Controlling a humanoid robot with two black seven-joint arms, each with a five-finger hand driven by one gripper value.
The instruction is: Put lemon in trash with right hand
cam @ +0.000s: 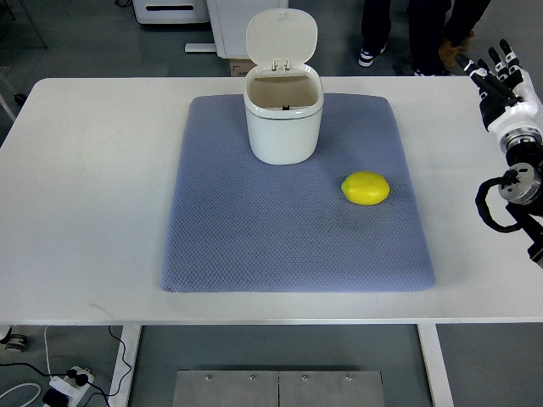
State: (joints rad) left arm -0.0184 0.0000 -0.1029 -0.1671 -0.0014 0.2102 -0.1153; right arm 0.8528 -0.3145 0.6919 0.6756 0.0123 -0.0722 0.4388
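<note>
A yellow lemon point(366, 188) lies on the right part of a blue-grey mat point(254, 237). A white trash bin point(283, 114) stands at the back middle of the mat with its lid flipped up and its mouth open. My right hand point(499, 72) is raised at the far right edge of the table, well to the right of and beyond the lemon, with its fingers spread and nothing in them. The left arm does not show.
The mat lies on a white table point(85, 186). A person's legs and shoes point(407, 34) stand beyond the table's far edge at the back right. White furniture point(229, 25) stands behind the bin. Cables lie on the floor at bottom left.
</note>
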